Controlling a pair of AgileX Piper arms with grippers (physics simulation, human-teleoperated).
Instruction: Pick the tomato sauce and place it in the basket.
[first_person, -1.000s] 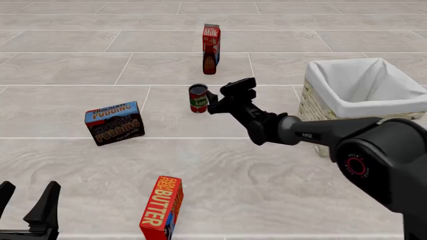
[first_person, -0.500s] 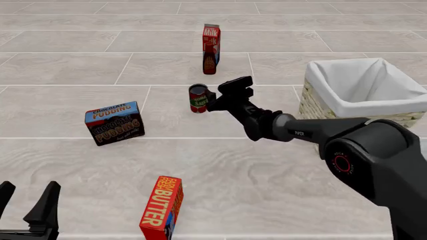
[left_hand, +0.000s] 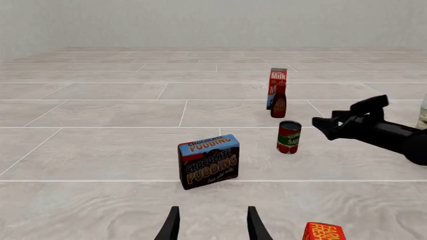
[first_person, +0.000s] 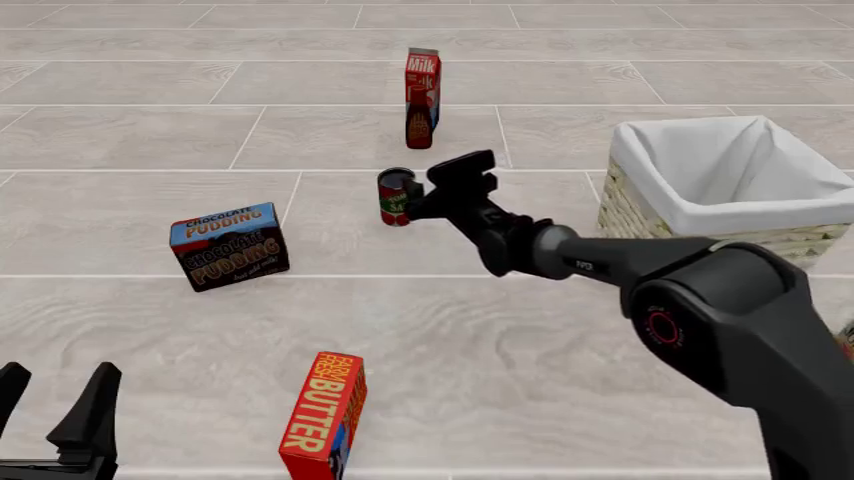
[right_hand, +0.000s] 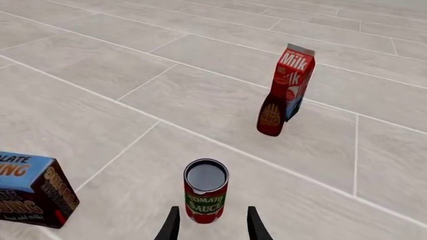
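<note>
Far left, near edge: left tool (first_person: 54, 420), spread open and idle, unchanged over the last second. Further right: chocolate pudding box (first_person: 230, 246) and butter box (first_person: 324, 415), both standing on the bench (first_person: 134, 130), neither disturbed. Centre: tomato sauce (first_person: 396, 196), upright on the bench, just near of the milk carton (first_person: 423, 88) and the dark bottle (first_person: 419, 128) standing in front of it. Immediately right of the can: right tool (first_person: 430, 192), advanced leftward and slightly farther across the last second, from a short gap beside the can to a position closing on its side. In the right wrist view, can (right_hand: 206, 190) framed between the two fingertips (right_hand: 172, 223), jaws parted wider than the can, nothing gripped; contact not evident. Meaning for the task: approach nearly complete, can lined up for closure, pick-up itself not yet begun. Far right: basket (first_person: 634, 215), white lining visible, nothing seen inside, well apart from the can; lift and rightward carry outstanding. Likely risk: tipping the can if pushed before closing.
</note>
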